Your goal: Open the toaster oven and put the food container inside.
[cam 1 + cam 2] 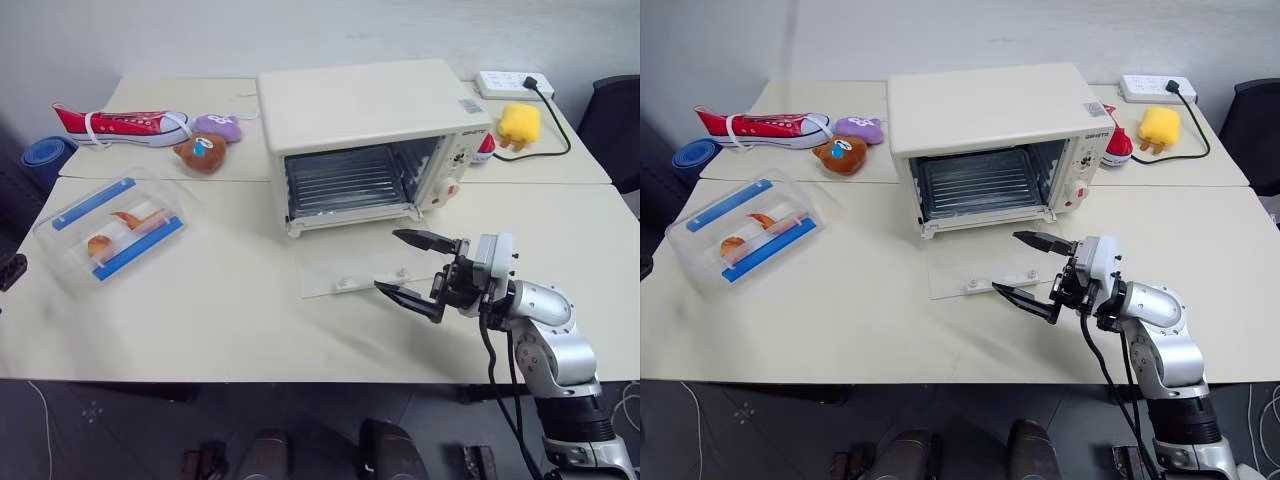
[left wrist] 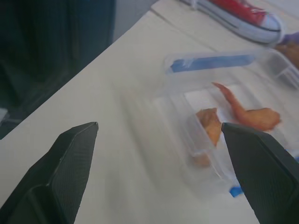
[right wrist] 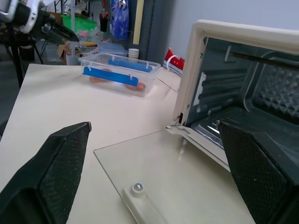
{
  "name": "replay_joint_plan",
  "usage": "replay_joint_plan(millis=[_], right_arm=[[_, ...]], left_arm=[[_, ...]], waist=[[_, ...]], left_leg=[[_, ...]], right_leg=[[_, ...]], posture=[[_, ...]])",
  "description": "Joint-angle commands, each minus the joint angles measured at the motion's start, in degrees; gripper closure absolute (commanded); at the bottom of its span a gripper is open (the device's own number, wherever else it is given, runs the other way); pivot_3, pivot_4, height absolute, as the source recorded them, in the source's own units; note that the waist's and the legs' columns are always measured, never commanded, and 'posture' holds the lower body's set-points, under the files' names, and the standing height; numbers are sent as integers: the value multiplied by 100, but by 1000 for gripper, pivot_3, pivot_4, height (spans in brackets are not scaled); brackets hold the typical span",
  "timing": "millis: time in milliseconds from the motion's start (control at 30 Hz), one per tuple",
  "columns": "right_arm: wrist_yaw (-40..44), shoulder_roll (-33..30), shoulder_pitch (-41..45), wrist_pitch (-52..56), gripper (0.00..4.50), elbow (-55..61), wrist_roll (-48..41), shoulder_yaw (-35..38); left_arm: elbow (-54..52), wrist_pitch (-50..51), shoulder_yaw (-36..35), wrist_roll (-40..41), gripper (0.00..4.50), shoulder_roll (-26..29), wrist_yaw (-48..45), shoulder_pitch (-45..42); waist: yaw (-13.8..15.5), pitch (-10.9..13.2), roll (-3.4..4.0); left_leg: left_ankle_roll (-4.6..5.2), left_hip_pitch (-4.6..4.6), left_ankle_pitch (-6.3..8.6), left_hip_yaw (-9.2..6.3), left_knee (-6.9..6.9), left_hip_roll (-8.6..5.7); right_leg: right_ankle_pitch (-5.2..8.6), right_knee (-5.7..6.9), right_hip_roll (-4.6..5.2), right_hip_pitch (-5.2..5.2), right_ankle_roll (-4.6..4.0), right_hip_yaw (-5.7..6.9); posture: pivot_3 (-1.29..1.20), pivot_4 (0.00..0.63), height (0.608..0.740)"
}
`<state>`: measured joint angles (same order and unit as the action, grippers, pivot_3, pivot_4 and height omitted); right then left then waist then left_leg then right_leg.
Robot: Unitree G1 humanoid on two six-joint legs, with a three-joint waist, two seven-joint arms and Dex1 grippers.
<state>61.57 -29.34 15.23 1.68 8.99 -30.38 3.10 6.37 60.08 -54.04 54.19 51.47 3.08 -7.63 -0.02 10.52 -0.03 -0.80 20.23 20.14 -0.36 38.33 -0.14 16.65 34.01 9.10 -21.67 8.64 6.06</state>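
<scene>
Already the cream-white boxy toaster oven (image 1: 375,140) stands open. Left on the desk (image 1: 230,320), the clear rectangular blue-clipped food container (image 1: 118,230) lies diagonally, just ahead of the left gripper (image 2: 159,163), jaws spread; right gripper (image 1: 412,268) spread too.

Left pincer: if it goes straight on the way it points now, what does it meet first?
Probably the food container: it lies directly ahead between the open fingers of the left pincer, though depth is unclear.

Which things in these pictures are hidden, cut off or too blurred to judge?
- Clear plastic food container with blue clip strips: blurred in the left wrist view, far end cut by the edge.
- Cream-white toaster oven: knob markings too small in the eye views.
- Red object: mostly hidden behind the oven.
</scene>
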Motion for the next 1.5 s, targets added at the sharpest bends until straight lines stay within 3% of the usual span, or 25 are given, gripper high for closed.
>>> replay_joint_plan(millis=[33, 267, 300, 433, 767, 800, 967, 1100, 1300, 1367, 1500], right_arm=[[-40, -35, -7, 29, 0, 271, -65, 44], [-141, -54, -254, 41, 0, 485, -36, 51], [-157, -56, -286, 39, 0, 512, -32, 53], [-188, -86, -367, 9, 0, 543, 0, 89], [-216, -127, -494, -165, 0, 485, 152, 93], [-216, -142, -501, -181, 0, 471, 163, 112], [-188, -284, -515, -220, 0, 395, 166, 256], [-217, -556, -662, -223, 0, 326, 153, 642], [-295, -827, -1245, -247, 0, 401, 149, 1178], [-373, -839, -1457, -261, 0, 476, 159, 1329], [-501, -819, -1680, -263, 0, 643, 160, 1433]], left_arm=[[913, 106, 587, -418, 14, 388, -140, -719], [1900, -88, 1389, -1096, 14, 476, -558, -1608], [2010, -105, 1438, -1184, 193, 480, -584, -1682], [2156, -206, 1517, -1431, 1150, 470, -737, -1863], [1800, -174, 1481, -1745, 4199, 421, -994, -1819], [1652, -250, 1530, -1784, 4306, 474, -1139, -1747], [708, 337, 1633, -1481, 4308, 625, -1756, -1636], [-731, 1636, 2044, -821, 4308, 460, -1960, -1785], [-1988, 3002, 2549, -360, 4308, -563, -1577, -2750], [-2215, 3208, 2787, -337, 4308, -1167, -1281, -3069], [-2388, 3242, 3042, -212, 4308, -1839, -866, -3305]], waist=[[-13, -1, -1], [-25, -1, -4], [-27, -1, -4], [-27, -2, -6], [-32, -2, -7], [-26, -2, -10], [1, -1, -23], [60, -1, -26], [121, -1, -27], [131, -1, -27], [91, 0, -27]], left_leg=[[-1, -3, 0, 3, -2, 0], [-5, -2, 0, 22, -9, 5], [-5, -1, 0, 23, -8, 5], [-5, -2, 0, 29, -6, 6], [-5, -2, -1, 33, -6, 7], [-5, -2, -1, 35, -6, 8], [-5, 6, -1, 34, -1, 8], [-4, 10, 0, 30, 7, 3], [-3, 9, 0, 28, 20, 5], [-3, 9, 0, 30, 25, 3], [-3, 7, 1, 32, 31, 3]], right_leg=[[0, 2, 0, 0, 0, 0], [0, -2, -1, -13, 0, -1], [0, -3, -2, -13, 0, 0], [0, -1, -2, -14, 0, -4], [0, 1, -2, -17, 0, -7], [0, 3, -2, -21, 0, -9], [0, 5, -2, -25, 0, -9], [0, 7, 7, -23, 1, -9], [0, 16, 5, -19, 1, -9], [-1, 18, 5, -19, 1, -11], [-1, 18, 5, -13, 1, -16]], posture=[[0, 150, 740], [0, 150, 740], [0, 150, 740], [0, 150, 740], [0, 150, 740], [0, 150, 740], [0, 150, 740], [0, 150, 740], [0, 150, 740], [0, 150, 740], [0, 150, 740]])
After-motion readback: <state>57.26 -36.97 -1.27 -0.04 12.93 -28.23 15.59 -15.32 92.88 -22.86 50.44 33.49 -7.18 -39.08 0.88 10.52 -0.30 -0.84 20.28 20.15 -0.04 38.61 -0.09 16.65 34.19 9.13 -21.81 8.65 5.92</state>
